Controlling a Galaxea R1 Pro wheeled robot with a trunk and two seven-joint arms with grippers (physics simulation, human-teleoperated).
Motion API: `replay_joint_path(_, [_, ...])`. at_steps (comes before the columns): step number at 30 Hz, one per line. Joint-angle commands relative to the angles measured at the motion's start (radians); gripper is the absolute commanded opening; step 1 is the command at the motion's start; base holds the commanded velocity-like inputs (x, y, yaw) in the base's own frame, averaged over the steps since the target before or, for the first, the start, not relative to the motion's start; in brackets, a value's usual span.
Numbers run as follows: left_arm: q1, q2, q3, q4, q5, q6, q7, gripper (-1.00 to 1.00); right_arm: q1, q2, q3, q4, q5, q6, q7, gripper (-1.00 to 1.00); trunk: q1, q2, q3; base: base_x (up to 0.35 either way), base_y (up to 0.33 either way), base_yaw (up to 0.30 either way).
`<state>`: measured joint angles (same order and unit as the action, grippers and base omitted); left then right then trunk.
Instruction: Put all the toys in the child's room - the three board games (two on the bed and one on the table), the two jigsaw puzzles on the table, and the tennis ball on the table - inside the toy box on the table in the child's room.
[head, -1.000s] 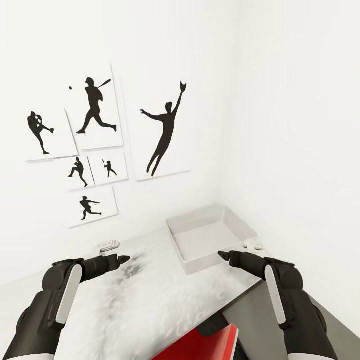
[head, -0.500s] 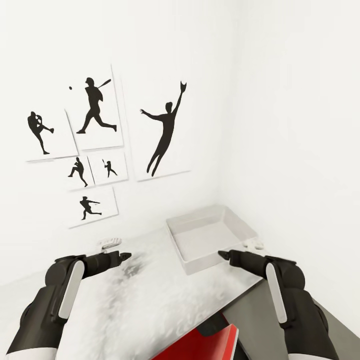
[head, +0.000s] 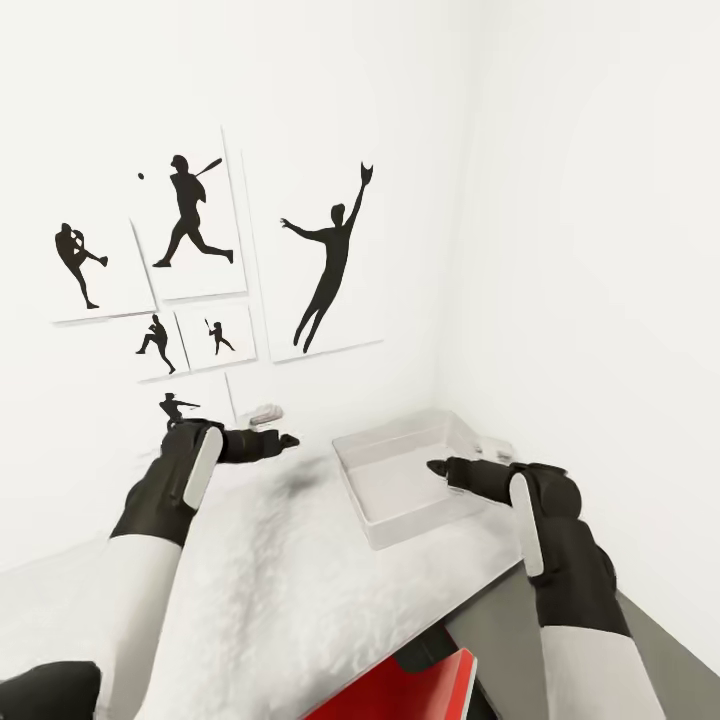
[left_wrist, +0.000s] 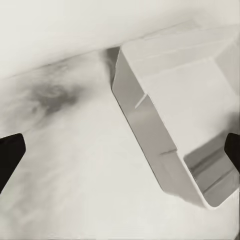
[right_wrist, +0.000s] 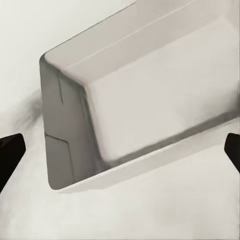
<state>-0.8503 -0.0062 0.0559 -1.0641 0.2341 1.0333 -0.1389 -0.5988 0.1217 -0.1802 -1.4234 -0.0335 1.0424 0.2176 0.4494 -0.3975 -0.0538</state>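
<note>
Claws: your left claw (head: 288, 440) and right claw (head: 436, 467) both spread, empty, flanking empty toy box (head: 400, 478) on tabletop (head: 300, 590), likely to shift it

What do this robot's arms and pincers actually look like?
Both arms are white higher up, then black toward the wrist, each with a long white oval stripe. The left gripper and right gripper are black and taper to points. No cables or markings show.

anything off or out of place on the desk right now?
Nothing stands out. The toy box sits flat and empty on the table, undamaged. The left gripper and right gripper hover open beside it, holding nothing. No toys visible.
</note>
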Motion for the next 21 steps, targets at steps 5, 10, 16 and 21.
replay_joint_path(5, [-0.132,-0.015,-0.003,0.197,-0.008,-0.011,0.005,1.00,-0.113,0.031,-0.002,0.144,-0.004,0.005,-0.150,1.00,0.001,-0.003,-0.003,0.000,0.000,0.000])
replay_joint_path(10, [-0.247,-0.069,-0.006,0.380,-0.034,-0.085,0.081,1.00,-0.201,0.053,-0.002,0.289,-0.014,0.002,-0.321,1.00,0.001,-0.003,-0.003,0.000,0.000,0.000])
replay_joint_path(16, [-0.300,-0.122,-0.006,0.473,-0.058,-0.134,0.191,1.00,-0.250,0.053,-0.002,0.372,-0.018,-0.003,-0.403,1.00,0.001,-0.003,-0.003,0.000,0.000,0.000])
replay_joint_path(21, [-0.317,-0.164,-0.005,0.505,-0.065,-0.189,0.275,1.00,-0.291,0.053,-0.003,0.440,-0.017,-0.008,-0.445,1.00,0.001,-0.003,-0.003,0.000,0.000,0.000])
